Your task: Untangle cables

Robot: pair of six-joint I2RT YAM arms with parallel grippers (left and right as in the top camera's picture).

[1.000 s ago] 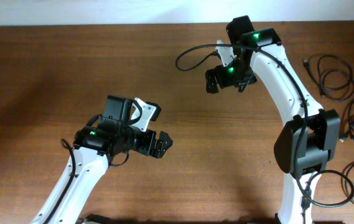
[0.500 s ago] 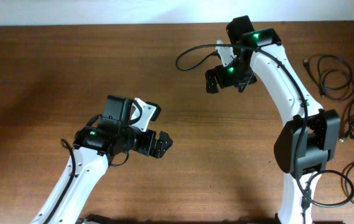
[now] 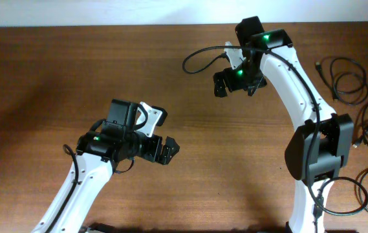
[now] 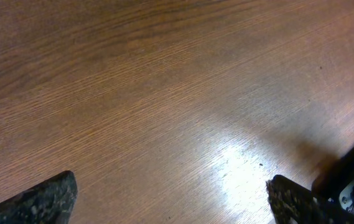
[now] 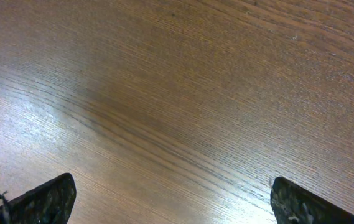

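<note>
Left hand [image 3: 168, 150] fingers spread wide, empty; right hand [image 3: 234, 88] likewise (arms bent, well apart).

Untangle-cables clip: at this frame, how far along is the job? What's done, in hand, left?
Done, apparently: the cables lie as separate loose coils by the table's right edge, with no knot in view. In hand: nothing. The left gripper and right gripper are both open over bare wood. Left: probably little, though the frame cuts off some coils, so overlaps there cannot be ruled out.
</note>
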